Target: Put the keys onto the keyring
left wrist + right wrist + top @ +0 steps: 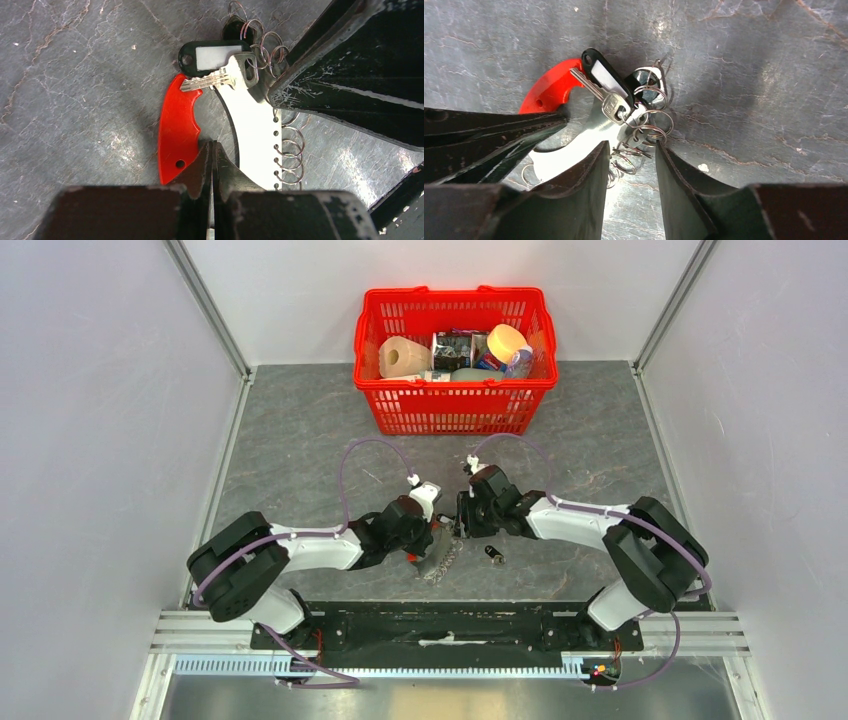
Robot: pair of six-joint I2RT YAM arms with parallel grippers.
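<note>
The left pincer is clamped fully closed on the keyring, its tips meeting where the red strap joins the pale metal plate. The right pincer stands partly open, its jaws straddling the silvery rings without visibly gripping them. A silver key with a black tag lies on the bunch, and one tiny black-headed piece lies loose on the grey surface at about 3 o'clock from the bunch, near it but apart, in neither pincer.
</note>
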